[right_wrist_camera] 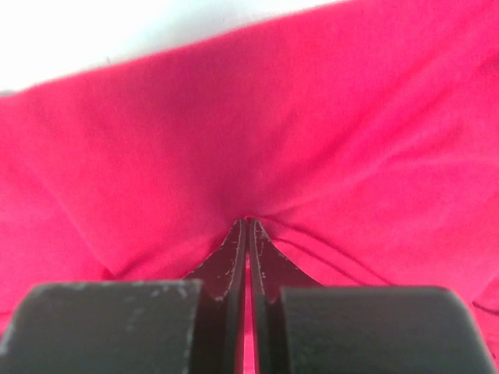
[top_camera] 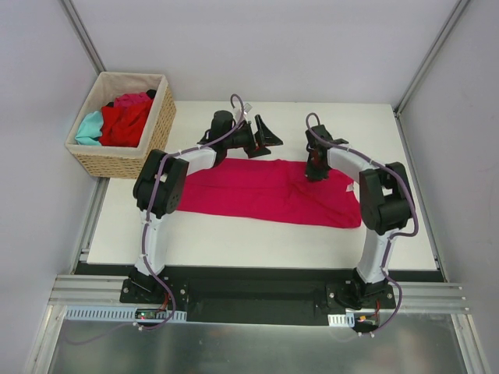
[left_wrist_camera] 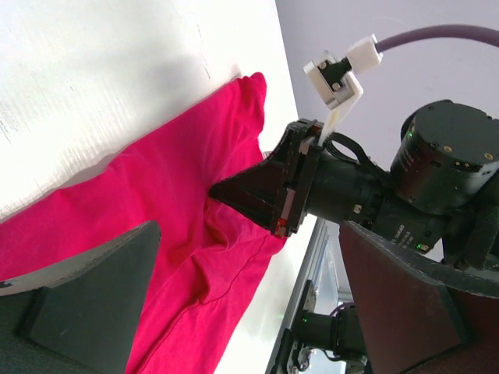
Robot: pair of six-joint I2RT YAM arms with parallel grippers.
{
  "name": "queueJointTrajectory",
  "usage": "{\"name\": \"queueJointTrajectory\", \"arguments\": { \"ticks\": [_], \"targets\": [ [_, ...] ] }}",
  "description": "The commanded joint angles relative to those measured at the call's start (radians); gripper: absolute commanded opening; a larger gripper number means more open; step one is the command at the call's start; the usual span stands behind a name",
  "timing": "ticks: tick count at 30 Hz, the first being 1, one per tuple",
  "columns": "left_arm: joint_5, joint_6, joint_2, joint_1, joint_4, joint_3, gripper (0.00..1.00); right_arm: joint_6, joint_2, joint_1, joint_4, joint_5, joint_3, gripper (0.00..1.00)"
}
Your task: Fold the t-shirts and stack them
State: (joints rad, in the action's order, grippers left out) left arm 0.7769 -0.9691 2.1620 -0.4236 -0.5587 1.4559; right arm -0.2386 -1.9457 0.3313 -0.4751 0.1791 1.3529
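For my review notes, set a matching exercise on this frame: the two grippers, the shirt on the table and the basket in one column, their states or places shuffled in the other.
Column one:
1. left gripper
2. right gripper
3. magenta t-shirt
4. wicker basket

Column two:
A. laid out on the table
B. shut, pinching cloth
C. tan, at the far left
D. open, holding nothing

Pairs: 1-D, 2-B, 3-A, 4-C

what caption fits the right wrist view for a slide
Right hand shut on a pinch of the magenta-pink cloth t-shirt spread over the white table
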Motion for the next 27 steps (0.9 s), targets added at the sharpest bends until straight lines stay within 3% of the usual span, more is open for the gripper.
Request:
{"name": "queueJointTrajectory", "arguments": {
  "ticks": [1,9,23,24,26,27],
  "targets": [
    [0.007,0.007,-0.062,0.009,-0.015,-0.008,0.99,-0.001,0.116,0.038,-0.031,0.031,-0.020,0.01],
    [-0.007,0.010,-0.103,0.008,-0.017,-0.055,0.99,-0.004,0.273,0.147,-0.082,0.092,-0.096,0.01],
    [-0.022,0.029,-0.171,0.006,-0.010,-0.137,0.99,-0.054,0.317,0.284,-0.072,0.128,-0.265,0.02],
    [-0.021,0.030,-0.171,0.005,-0.010,-0.135,0.99,-0.059,0.321,0.285,-0.074,0.141,-0.268,0.22],
    [-0.021,0.030,-0.172,0.002,-0.010,-0.135,0.99,-0.059,0.338,0.290,-0.080,0.158,-0.264,0.48],
    [-0.022,0.030,-0.177,0.000,-0.007,-0.134,0.99,-0.054,0.355,0.290,-0.086,0.183,-0.258,0.78]
  ]
}}
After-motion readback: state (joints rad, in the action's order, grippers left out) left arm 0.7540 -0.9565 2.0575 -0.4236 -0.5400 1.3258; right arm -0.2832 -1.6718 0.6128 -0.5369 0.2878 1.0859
